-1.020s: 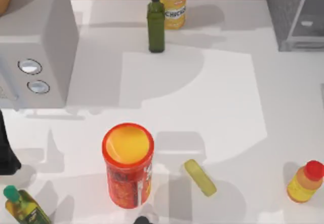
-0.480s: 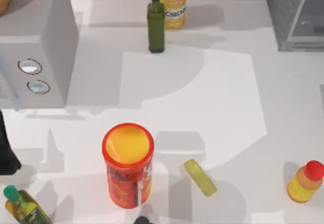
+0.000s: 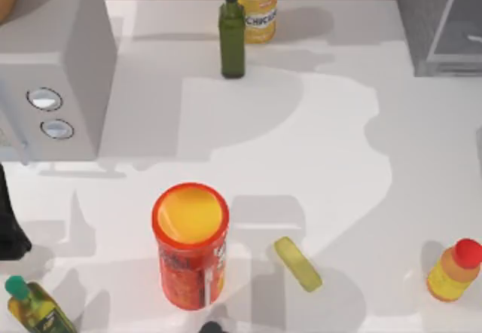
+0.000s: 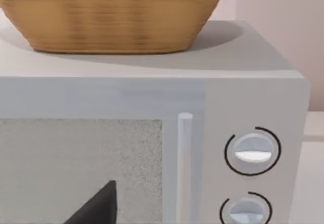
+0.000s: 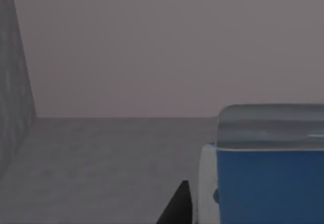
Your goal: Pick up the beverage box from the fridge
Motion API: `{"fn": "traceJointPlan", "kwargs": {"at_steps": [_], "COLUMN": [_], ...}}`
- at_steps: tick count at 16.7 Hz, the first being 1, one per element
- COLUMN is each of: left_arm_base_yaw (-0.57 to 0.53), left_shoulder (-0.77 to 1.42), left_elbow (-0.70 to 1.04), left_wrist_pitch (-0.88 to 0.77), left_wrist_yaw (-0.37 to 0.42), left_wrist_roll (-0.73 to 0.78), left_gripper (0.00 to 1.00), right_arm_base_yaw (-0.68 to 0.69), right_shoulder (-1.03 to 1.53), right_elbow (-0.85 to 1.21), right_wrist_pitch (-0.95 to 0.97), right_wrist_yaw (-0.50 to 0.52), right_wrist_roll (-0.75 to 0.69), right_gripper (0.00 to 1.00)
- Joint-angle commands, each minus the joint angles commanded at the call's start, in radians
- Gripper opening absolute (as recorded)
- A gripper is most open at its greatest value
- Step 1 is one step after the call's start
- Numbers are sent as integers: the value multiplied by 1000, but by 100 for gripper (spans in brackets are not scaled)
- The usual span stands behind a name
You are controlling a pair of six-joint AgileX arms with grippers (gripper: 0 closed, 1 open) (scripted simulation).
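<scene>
The fridge [image 3: 440, 20] is located at the far right corner of the bench [image 3: 316, 160], seen from above as a grey cabinet with a metal frame and a pale glass-like panel. In the right wrist view its grey interior floor [image 5: 101, 163] and rear wall are seen, and the beverage box [image 5: 268, 178] is shown standing inside the fridge, its blue face turned to the camera under a pale grey top. A dark finger tip [image 5: 177, 206] of the right arm's jaws is seen just beside the box; whether these jaws are spread or pressed together cannot be told.

Relative to the fridge, the microwave [image 3: 53, 69] with two round dials is placed at the opposite end of the bench. In the left wrist view its door and a woven basket [image 4: 111, 11] on its top are faced, with a dark finger tip [image 4: 98, 206] at the lower edge. The state of the left jaws cannot be told.
</scene>
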Motion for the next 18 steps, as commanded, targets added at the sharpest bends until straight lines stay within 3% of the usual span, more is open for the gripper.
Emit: {"fn": "traceJointPlan", "kwargs": {"at_steps": [4, 11, 18], "left_arm_base_yaw": [0, 0, 0], "left_shoulder": [0, 0, 0], "left_elbow": [0, 0, 0], "left_wrist_pitch": [0, 0, 0], "left_wrist_yaw": [0, 0, 0], "left_wrist_roll": [0, 0, 0], "left_gripper": [100, 100, 100], "right_arm_base_yaw": [-12, -35, -42], "right_shoulder": [-61, -228, -260], "right_elbow": [-68, -426, -469], "right_wrist_pitch": [47, 168, 203], "right_wrist_yaw": [-11, -43, -51], "right_wrist_roll": [-1, -2, -1], "right_gripper": [0, 0, 0]}}
